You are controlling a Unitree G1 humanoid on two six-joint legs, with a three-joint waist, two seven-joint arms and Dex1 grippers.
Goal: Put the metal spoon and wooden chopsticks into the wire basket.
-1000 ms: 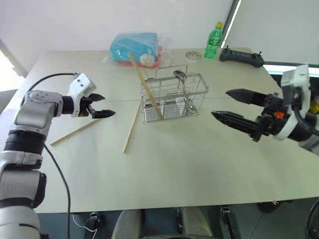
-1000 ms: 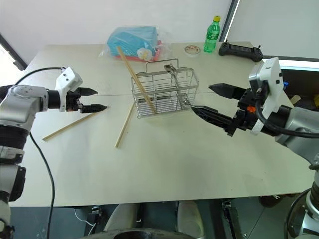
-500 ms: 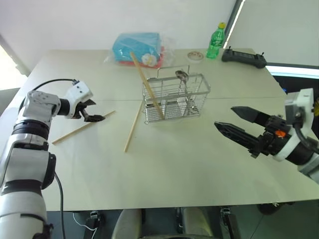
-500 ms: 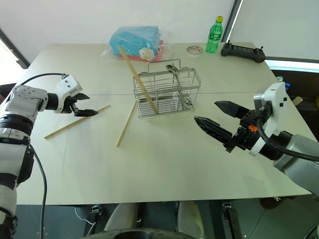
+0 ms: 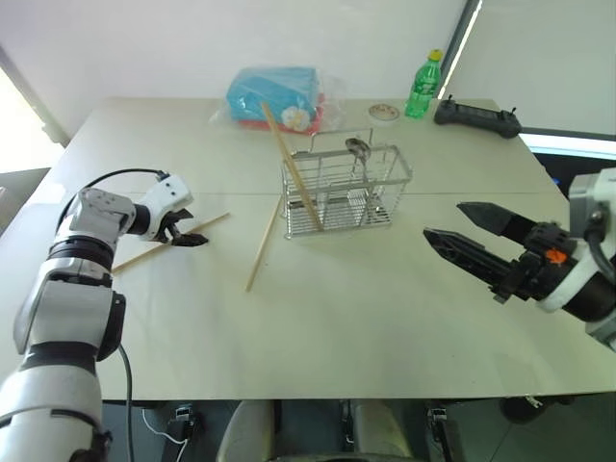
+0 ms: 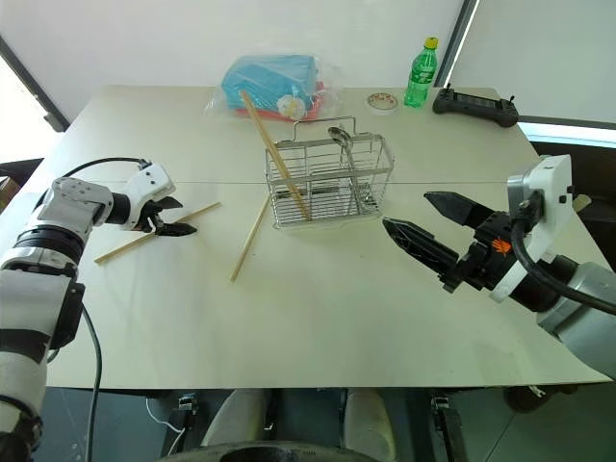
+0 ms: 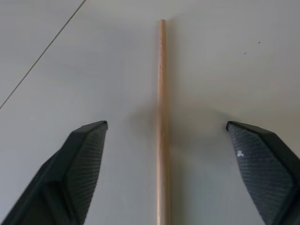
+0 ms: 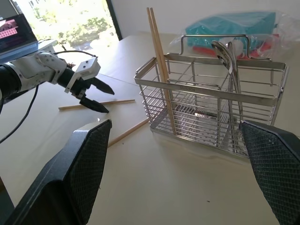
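Inside the wire basket (image 6: 327, 183): metal spoon (image 6: 339, 137) and leaning wooden chopsticks (image 6: 273, 154)

The wire basket (image 5: 345, 191) stands on the desk (image 5: 327, 318) near its middle, toward the far edge. In it stand the metal spoon (image 5: 359, 154), at its far right, and chopsticks (image 5: 292, 167) leaning toward the far left. Two more chopsticks lie flat on the desk: one (image 5: 262, 243) just left of the basket, another (image 5: 164, 244) nearer the left edge. Behind the basket, along the far edge, lie a packet (image 5: 277, 97), a small dish (image 5: 384, 113), a bottle (image 5: 423, 84) and a controller (image 5: 476, 115) toward the far right corner.
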